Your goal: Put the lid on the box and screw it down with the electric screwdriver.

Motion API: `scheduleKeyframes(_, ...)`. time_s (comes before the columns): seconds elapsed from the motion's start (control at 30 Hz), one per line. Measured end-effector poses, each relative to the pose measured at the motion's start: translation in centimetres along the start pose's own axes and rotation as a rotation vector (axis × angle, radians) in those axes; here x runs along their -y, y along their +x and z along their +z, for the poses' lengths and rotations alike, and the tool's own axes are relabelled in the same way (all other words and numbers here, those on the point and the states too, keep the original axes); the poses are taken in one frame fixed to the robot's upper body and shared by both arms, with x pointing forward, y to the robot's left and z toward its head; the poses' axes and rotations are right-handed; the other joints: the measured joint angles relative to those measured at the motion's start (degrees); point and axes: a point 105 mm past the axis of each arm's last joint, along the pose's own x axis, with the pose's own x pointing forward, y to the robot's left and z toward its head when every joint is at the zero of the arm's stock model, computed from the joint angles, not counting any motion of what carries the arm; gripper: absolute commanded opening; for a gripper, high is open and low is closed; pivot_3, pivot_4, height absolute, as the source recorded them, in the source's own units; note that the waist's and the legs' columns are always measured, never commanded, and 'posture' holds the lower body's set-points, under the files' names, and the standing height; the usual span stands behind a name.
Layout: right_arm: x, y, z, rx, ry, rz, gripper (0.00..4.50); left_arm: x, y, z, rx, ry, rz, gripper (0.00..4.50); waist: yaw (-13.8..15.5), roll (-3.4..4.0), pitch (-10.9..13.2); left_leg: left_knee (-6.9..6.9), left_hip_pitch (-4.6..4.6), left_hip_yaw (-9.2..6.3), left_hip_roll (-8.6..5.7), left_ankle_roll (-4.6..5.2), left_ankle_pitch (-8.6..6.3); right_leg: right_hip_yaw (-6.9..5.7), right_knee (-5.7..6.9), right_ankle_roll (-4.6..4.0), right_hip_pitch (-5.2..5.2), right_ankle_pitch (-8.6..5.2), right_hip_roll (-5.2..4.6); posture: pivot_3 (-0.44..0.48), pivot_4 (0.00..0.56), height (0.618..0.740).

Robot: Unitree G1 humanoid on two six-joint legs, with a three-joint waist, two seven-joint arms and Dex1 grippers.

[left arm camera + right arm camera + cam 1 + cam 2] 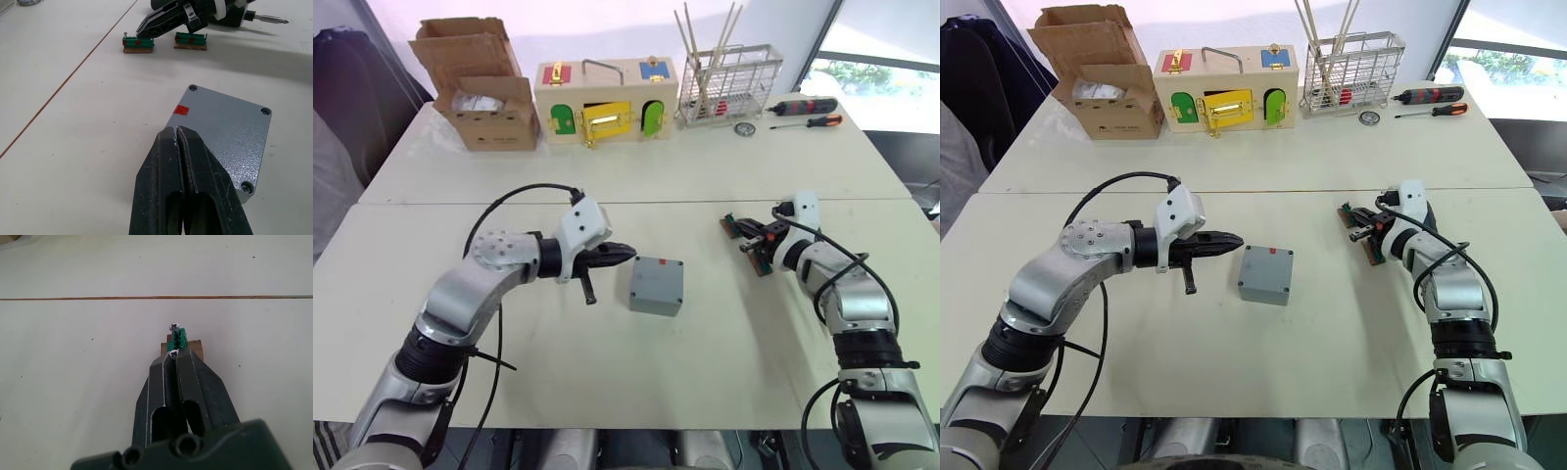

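Box [657,285] sits on the table [636,196] near centre, its lid [226,134] already on top with screw heads showing at the corners and a red mark [181,110] on the side facing away from the robot. Left arm reaches in from 8 o'clock, elbow bent and forearm running level toward 3 o'clock, so the left gripper [625,256] hangs just beside the box's left edge at about its 10 o'clock; its fingers [171,161] are pressed together with nothing between them. Right arm comes up from 5 o'clock, forearm angled toward 10 o'clock, and the right gripper [173,354] lies low over a small green block [178,337] on a brown base, well apart from the box at its 2 o'clock; its jaws are closed narrow on a screw [173,353] at the tips, and a second screw [174,326] stands in the block beyond. Electric screwdriver [806,106] lies on the table under the right arm, just behind the right gripper
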Motion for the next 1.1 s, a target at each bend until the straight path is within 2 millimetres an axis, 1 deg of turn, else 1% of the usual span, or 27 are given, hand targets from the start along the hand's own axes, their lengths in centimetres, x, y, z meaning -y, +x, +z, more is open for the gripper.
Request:
scheduleKeyframes(0.23, 0.5, -0.2, 0.8, 0.070, 0.106, -0.024, 0.06, 0.0, 0.1, 0.0, 0.007, 0.004, -0.002, 0.00, 0.02, 0.00, 0.00, 0.00, 0.00, 0.00, 0.00, 0.00, 0.00, 0.00, 0.00, 0.00, 0.00, 0.00, 0.00, 0.000, 0.150, 0.730)
scheduleKeyframes(0.37, 0.3, -0.5, 1.9, 0.109, 0.107, -0.016, 0.06, 0.0, 0.1, 0.0, 0.008, 0.002, -0.004, 0.00, -0.05, 0.00, 0.00, 0.00, 0.00, 0.00, 0.00, 0.00, 0.00, 0.00, 0.00, 0.00, 0.00, 0.00, 0.00, 0.000, 0.150, 0.730)
scheduleKeyframes(0.47, 0.1, -0.6, 2.4, 0.122, 0.108, -0.009, 0.06, 0.0, 0.1, -0.1, 0.007, 0.001, -0.004, 0.00, -0.02, 0.00, 0.00, 0.00, 0.00, 0.00, 0.00, 0.00, 0.00, 0.00, 0.00, 0.00, 0.00, 0.00, 0.00, 0.000, 0.150, 0.730)
scheduleKeyframes(0.5, 0.0, -0.7, 2.8, 0.129, 0.102, -0.005, 0.06, 0.0, 0.1, -0.1, 0.007, 0.001, -0.005, 0.00, -0.01, 0.01, 0.00, 0.00, 0.00, 0.00, 0.00, 0.00, 0.00, 0.01, 0.00, 0.00, 0.00, 0.00, 0.00, 0.000, 0.150, 0.730)
scheduleKeyframes(0.57, -0.5, -1.2, 4.3, 0.163, 0.064, 0.030, 0.06, 0.0, 0.1, -0.1, 0.005, 0.002, -0.010, 0.00, -0.01, 0.03, 0.02, 0.00, 0.00, 0.00, 0.00, 0.00, 0.00, 0.01, 0.00, 0.00, -0.01, 0.00, 0.00, 0.000, 0.150, 0.730)
scheduleKeyframes(0.6, -1.2, -1.8, 5.4, 0.179, 0.033, 0.075, 0.06, 0.1, 0.0, -0.1, 0.000, 0.006, -0.019, 0.00, -0.01, 0.06, 0.03, -0.01, -0.01, 0.00, 0.00, 0.00, 0.00, 0.01, 0.00, 0.00, -0.03, 0.00, 0.00, 0.000, 0.150, 0.730)
scheduleKeyframes(0.67, -3.5, -3.4, 8.0, 0.220, -0.057, 0.208, 0.06, 0.4, -0.7, -0.4, -0.027, 0.015, -0.041, 0.00, -0.13, 0.06, 0.03, -0.09, -0.01, -0.04, 0.02, 0.01, 0.00, -0.01, 0.00, 0.00, -0.05, 0.00, 0.02, 0.000, 0.150, 0.730)
scheduleKeyframes(0.7, -4.9, -4.2, 8.7, 0.231, -0.086, 0.275, 0.06, 0.6, -1.1, -0.6, -0.039, 0.015, -0.054, 0.00, -0.17, 0.04, 0.02, -0.11, -0.01, -0.08, 0.04, 0.01, -0.01, -0.03, 0.00, 0.00, -0.05, 0.00, 0.04, 0.000, 0.150, 0.730)
scheduleKeyframes(0.73, -6.3, -4.8, 8.9, 0.229, -0.105, 0.342, 0.06, 1.0, -1.5, -0.8, -0.054, 0.017, -0.073, 0.00, -0.23, 0.02, 0.01, -0.11, -0.01, -0.10, 0.05, 0.01, -0.01, -0.03, 0.00, 0.00, -0.04, 0.00, 0.05, 0.000, 0.150, 0.730)
scheduleKeyframes(0.8, -9.3, -5.5, 7.8, 0.173, -0.111, 0.477, 0.06, 1.9, -2.1, -1.2, -0.080, 0.010, -0.118, 0.00, -0.42, 0.02, 0.01, -0.09, -0.01, -0.09, 0.04, 0.01, -0.01, -0.02, -0.01, 0.00, -0.01, 0.00, 0.04, 0.000, 0.150, 0.730)
scheduleKeyframes(0.87, -11.1, -5.7, 6.4, 0.116, -0.100, 0.564, 0.06, 2.4, -2.4, -1.4, -0.087, 0.002, -0.146, 0.00, -0.30, 0.02, 0.01, -0.01, -0.01, -0.08, 0.02, 0.08, -0.05, 0.00, -0.02, 0.00, 0.03, 0.00, 0.03, 0.000, 0.150, 0.730)
scheduleKeyframes(0.97, -12.2, -5.6, 5.5, 0.081, -0.097, 0.607, 0.06, 3.0, -2.7, -1.4, -0.094, 0.000, -0.169, 0.00, -0.04, 0.02, 0.01, 0.02, -0.01, -0.06, 0.02, 0.15, -0.09, 0.01, -0.02, 0.00, 0.04, 0.00, 0.02, 0.000, 0.150, 0.730)
scheduleKeyframes(1.1, -12.4, -5.6, 5.2, 0.072, -0.093, 0.609, 0.06, 3.3, -2.7, -1.2, -0.091, 0.004, -0.174, 0.00, 0.37, 0.02, 0.02, 0.01, -0.01, -0.07, 0.02, 0.04, -0.02, 0.00, -0.02, 0.00, 0.03, 0.00, 0.02, 0.000, 0.150, 0.730)
